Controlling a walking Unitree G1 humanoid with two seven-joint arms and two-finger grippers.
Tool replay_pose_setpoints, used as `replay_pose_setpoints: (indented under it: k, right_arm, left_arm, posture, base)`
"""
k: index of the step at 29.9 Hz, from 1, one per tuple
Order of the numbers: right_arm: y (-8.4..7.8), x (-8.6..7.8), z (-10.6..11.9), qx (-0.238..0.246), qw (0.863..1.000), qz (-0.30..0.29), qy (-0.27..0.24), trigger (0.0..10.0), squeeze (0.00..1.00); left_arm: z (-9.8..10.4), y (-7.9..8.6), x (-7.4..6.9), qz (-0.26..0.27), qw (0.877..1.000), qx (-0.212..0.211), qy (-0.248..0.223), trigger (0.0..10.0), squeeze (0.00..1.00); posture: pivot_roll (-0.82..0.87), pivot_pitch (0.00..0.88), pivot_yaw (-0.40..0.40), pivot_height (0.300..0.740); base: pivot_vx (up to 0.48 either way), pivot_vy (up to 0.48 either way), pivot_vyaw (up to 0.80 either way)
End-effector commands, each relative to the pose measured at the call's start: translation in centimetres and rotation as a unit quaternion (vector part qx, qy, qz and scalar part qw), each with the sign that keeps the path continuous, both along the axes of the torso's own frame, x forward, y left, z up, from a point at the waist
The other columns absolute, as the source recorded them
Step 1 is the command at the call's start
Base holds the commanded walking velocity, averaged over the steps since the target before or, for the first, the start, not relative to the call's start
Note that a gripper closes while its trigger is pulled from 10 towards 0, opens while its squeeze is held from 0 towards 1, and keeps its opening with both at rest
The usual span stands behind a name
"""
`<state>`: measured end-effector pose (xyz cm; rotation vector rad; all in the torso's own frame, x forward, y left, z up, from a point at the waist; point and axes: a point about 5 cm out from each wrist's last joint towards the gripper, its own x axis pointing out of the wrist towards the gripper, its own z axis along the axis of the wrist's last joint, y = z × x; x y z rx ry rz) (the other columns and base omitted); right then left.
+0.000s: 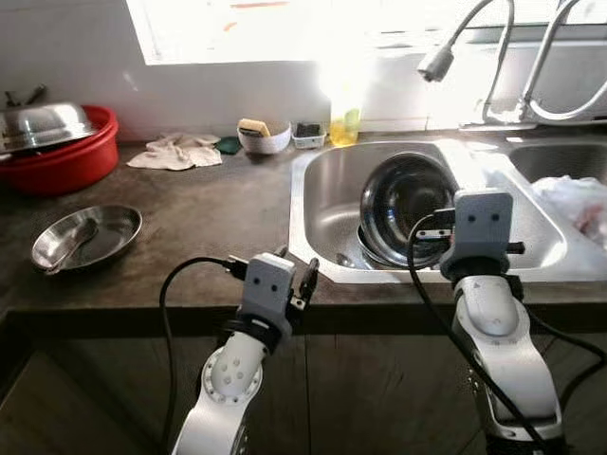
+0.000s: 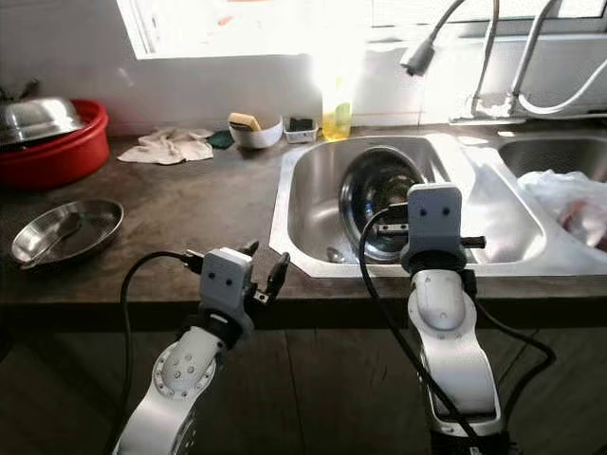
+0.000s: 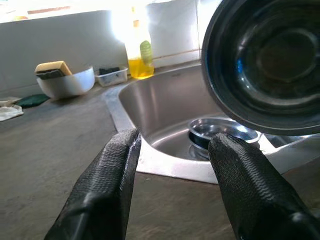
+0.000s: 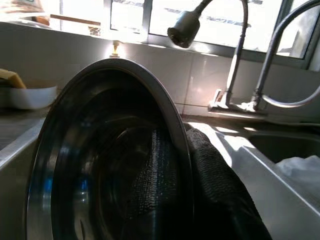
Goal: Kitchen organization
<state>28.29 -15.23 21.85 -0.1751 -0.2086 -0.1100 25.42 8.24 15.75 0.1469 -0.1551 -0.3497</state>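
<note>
A large steel bowl (image 1: 403, 204) is held up tilted above the left basin of the steel sink (image 1: 305, 190). My right gripper (image 4: 177, 162) is shut on the bowl's rim, one finger inside (image 4: 150, 180) and one outside. A small steel dish (image 3: 220, 131) lies on the basin floor under the bowl. My left gripper (image 1: 296, 265) hovers open over the counter's front edge, just left of the sink, holding nothing.
On the dark counter lie a steel plate with a spoon (image 1: 87, 237), a red basin with a steel lid (image 1: 66, 152), a cloth (image 1: 175, 152), a white bowl with a sponge (image 1: 264, 137) and a yellow soap bottle (image 1: 344, 123). The faucet (image 1: 436, 62) hangs over the sink. White plastic (image 1: 574, 204) fills the right basin.
</note>
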Motion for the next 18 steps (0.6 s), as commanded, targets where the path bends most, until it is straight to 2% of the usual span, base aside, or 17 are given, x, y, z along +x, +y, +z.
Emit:
replay_pose_setpoints:
  k: [1,18]
  right_arm:
    - [-0.03,0.26,0.58,0.005,1.0,0.004,-0.006,10.0,0.0]
    - [-0.7,0.94,1.21,0.002,1.0,0.011,-0.011,10.0,0.0]
  left_arm:
    - [0.23,0.21,-0.08,0.007,1.0,0.001,-0.006,10.0,0.0]
    - [-0.05,0.09,-0.14,0.002,1.0,0.01,-0.004,10.0,0.0]
  posture:
    - [0.03,0.023,0.001,0.74]
    - [0.03,0.025,0.003,0.74]
  base:
    - [0.292,-0.379,0.0]
    - [0.302,-0.37,0.0]
